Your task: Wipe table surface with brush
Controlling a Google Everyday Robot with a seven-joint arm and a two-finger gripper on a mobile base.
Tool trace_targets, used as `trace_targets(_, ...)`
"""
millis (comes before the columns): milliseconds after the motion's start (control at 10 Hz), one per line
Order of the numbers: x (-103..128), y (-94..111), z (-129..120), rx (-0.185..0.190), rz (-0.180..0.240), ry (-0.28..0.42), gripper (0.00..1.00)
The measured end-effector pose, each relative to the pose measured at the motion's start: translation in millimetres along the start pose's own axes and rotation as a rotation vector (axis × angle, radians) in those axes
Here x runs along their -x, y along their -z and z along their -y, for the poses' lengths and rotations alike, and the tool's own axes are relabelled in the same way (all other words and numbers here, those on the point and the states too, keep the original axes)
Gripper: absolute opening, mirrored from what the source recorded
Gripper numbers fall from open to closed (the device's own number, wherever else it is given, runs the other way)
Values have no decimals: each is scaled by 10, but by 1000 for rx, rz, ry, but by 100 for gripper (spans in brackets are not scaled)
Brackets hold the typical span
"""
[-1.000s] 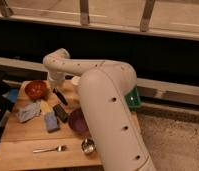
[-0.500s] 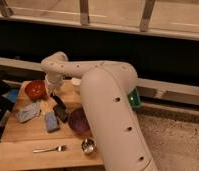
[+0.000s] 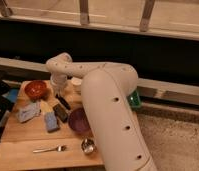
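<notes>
The table surface [image 3: 23, 137] is a light wooden plank top at the lower left. My gripper [image 3: 58, 93] points down over its back middle, just right of a red bowl [image 3: 36, 89]. It is shut on the upper end of the brush [image 3: 64, 102]. The brush's slim black handle slants down and to the right from the fingers, with its lower end at the wood. My large white arm [image 3: 110, 110] covers the right part of the table.
A flat dark block [image 3: 60, 113] and a blue-grey pad [image 3: 51, 121] lie just in front of the brush. Around them are a purple bowl [image 3: 79, 120], a crumpled cloth [image 3: 28, 112], a fork [image 3: 50, 149] and a metal cup [image 3: 88, 145]. A green tray [image 3: 135, 99] shows behind the arm.
The wrist and gripper swayed slightly left and then back right over the same patch of table, carrying the brush. Nothing else has moved.
</notes>
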Motion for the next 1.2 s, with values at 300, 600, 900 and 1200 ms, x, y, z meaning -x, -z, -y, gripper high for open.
trace_targets(300, 236, -98, -21, -7, 5, 20, 0)
trace_targets(600, 196, -162, -131, 7, 0, 40, 0)
trace_targets(900, -67, -169, -177, 19, -18, 31, 0)
trace_targets(1200, -153, -92, 153, -2, -8, -43, 0)
